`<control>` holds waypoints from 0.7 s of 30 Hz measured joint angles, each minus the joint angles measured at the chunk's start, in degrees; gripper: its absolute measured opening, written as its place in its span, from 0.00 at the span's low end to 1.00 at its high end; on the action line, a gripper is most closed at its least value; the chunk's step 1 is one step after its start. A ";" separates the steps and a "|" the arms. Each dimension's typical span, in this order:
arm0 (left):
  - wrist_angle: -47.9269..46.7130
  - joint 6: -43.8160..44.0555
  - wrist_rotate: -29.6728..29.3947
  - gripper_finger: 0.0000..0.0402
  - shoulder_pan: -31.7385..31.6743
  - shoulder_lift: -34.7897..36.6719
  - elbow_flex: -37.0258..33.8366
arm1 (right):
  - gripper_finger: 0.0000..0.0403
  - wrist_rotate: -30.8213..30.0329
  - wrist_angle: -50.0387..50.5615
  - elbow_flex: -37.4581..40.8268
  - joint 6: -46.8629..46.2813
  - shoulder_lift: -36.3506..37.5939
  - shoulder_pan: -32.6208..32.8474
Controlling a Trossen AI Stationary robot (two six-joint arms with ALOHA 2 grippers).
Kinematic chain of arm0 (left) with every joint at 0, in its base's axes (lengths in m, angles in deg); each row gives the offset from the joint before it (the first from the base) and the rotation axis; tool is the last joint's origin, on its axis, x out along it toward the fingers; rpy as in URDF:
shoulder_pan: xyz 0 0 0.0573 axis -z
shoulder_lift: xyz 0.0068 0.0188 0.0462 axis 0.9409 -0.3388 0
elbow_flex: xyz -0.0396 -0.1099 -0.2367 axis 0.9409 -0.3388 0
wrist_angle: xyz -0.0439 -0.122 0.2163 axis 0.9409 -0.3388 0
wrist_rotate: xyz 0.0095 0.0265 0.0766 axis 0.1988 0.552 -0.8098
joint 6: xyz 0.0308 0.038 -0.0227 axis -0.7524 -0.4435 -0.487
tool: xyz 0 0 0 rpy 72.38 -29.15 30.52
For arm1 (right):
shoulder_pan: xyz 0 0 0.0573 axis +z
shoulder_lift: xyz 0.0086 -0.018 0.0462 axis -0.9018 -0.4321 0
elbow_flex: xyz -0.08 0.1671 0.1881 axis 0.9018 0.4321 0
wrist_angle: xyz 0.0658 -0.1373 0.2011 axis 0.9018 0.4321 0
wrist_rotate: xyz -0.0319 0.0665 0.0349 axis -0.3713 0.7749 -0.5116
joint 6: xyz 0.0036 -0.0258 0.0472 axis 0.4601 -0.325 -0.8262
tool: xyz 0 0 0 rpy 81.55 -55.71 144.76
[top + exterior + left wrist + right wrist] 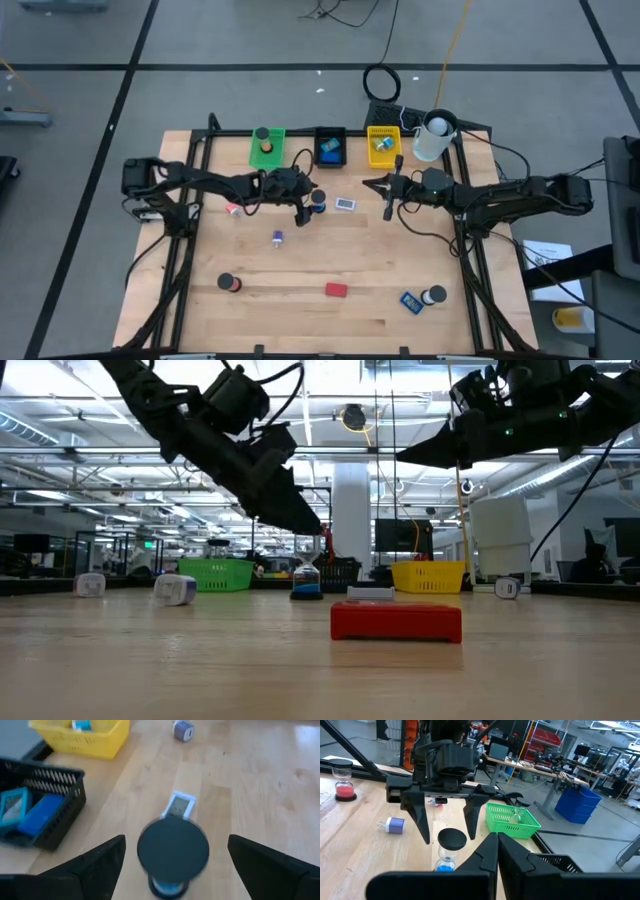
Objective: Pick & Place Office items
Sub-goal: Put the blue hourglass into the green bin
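Presently the left claw [172, 862] stands wide open astride a black-capped, blue-filled sand timer [317, 199] near the counter's middle; the right claw [389, 190] waits shut nearby. Green [255, 152], black [318, 133] and yellow [370, 131] trays along the far edge each hold something; a red block [336, 290], further timers and small pieces remain loose, so sorting looks only partly done.
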 joint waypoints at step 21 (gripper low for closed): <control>4.56 -3.17 -0.98 0.60 0.00 -3.91 -0.02 | 0.00 0.00 -0.07 0.00 0.17 0.00 0.02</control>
